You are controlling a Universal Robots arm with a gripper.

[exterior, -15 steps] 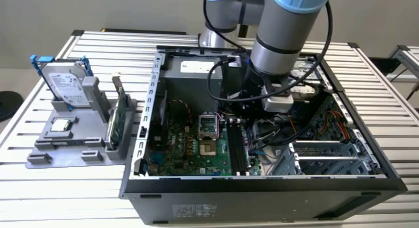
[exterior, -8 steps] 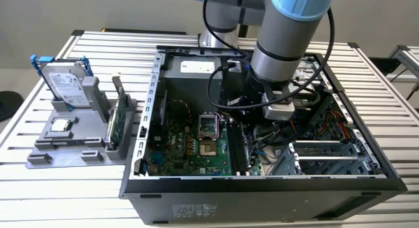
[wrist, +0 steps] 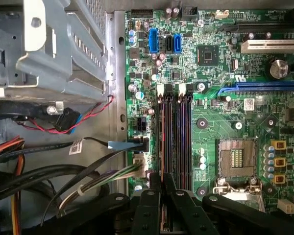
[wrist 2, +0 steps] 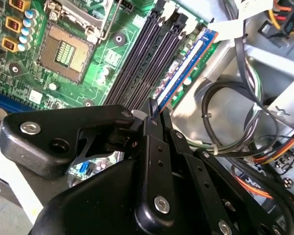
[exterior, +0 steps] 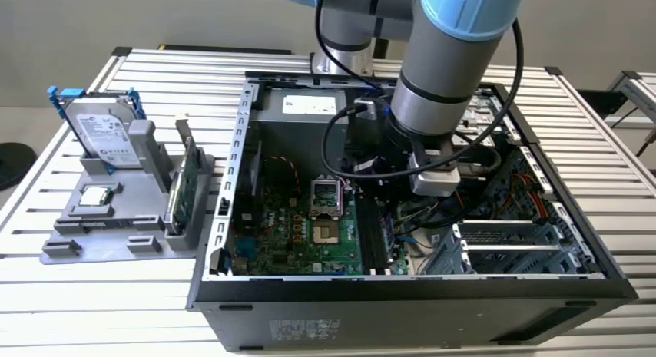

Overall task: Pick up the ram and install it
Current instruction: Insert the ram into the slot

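Over the black slots (wrist: 174, 134) | ram (wrist 2: 183, 68) pinched edgewise (upright) | gripper (wrist 2: 153, 113)

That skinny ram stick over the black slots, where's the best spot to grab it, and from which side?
Pinch the ram across its two flat faces, along the top long edge, coming from above. It is thin and stands on edge in line with the black slots, so its bottom edge stays free for a slot. The gripper seems shut on it just so.
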